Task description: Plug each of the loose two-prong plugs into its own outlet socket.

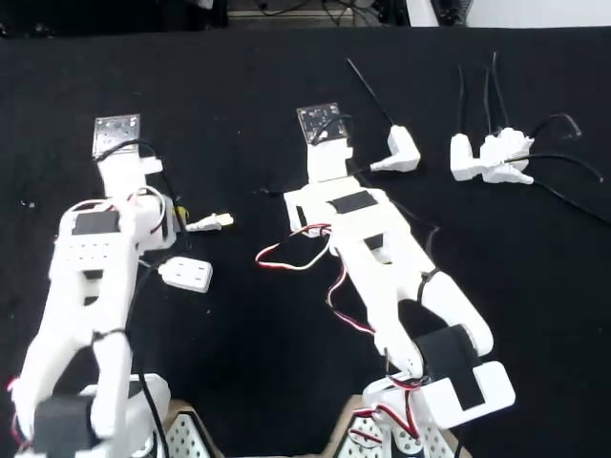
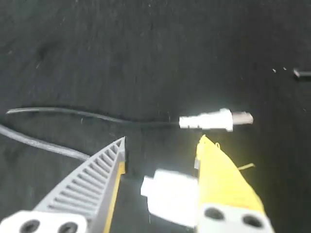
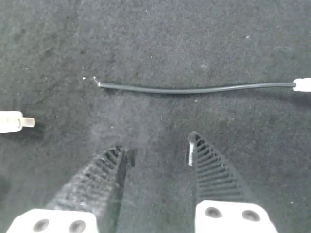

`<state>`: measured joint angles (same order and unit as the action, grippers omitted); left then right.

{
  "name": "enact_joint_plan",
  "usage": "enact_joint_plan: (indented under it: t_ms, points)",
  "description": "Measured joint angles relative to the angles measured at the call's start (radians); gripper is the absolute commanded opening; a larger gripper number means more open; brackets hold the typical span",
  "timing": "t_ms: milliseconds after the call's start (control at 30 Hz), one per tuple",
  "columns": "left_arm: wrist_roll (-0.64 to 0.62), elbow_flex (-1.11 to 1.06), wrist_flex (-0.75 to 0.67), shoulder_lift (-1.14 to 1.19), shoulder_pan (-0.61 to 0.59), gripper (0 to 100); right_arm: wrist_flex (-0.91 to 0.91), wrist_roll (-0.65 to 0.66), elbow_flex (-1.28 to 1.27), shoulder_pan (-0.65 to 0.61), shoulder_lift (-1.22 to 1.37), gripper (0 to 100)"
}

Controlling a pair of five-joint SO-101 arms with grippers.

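Left gripper point(image 2: 161, 141): jaws spread, gripping nothing. A white socket point(image 2: 170, 194) lies on the black table point(image 1: 286, 86) under the gap between them, nearest the wrist. A loose plug point(image 2: 214, 120) lies just beyond the tips, prongs pointing away from its cord.

Right gripper point(image 3: 155, 145): jaws spread, over bare table, with a thin cable point(image 3: 194, 90) beyond.

Farthest back: an angled plug point(image 1: 401, 151) and a white cluster point(image 1: 492, 157).

We judge this as the approach to the first plug, with nothing mated near it. Next move: close on the plug body, then align prongs with socket slots

Bare black cloth point(image 3: 155, 43) between the right jaws, thin cable point(image 3: 194, 90) across just ahead.
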<state>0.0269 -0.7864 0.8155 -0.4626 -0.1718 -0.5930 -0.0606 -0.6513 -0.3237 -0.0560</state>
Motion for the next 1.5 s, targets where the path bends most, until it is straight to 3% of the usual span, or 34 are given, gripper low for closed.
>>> enact_joint_plan:
  t_ms: [200, 467, 1067, 1267, 1500]
  points:
    - [0.002, -0.003, -0.196, 0.247, 0.0, 23, 0.0, 0.0, 0.0, 0.0, 0.0, 17.3]
    - [0.0, 0.124, -0.224, 0.459, 0.011, 23, 0.0, 0.0, 0.0, 0.0, 0.0, 17.3]
    - [0.0, 0.126, -0.219, 0.453, 0.374, 23, 0.0, 0.0, -0.025, 0.064, -0.038, 17.2]
    - [0.002, 0.124, -0.199, 0.394, 0.396, 23, 0.0, 0.006, -0.081, 0.061, -0.103, 17.0]
    - [0.005, 0.114, -0.034, 0.086, 0.358, 23, 0.043, 0.19, -0.161, -0.054, -0.167, 17.1]
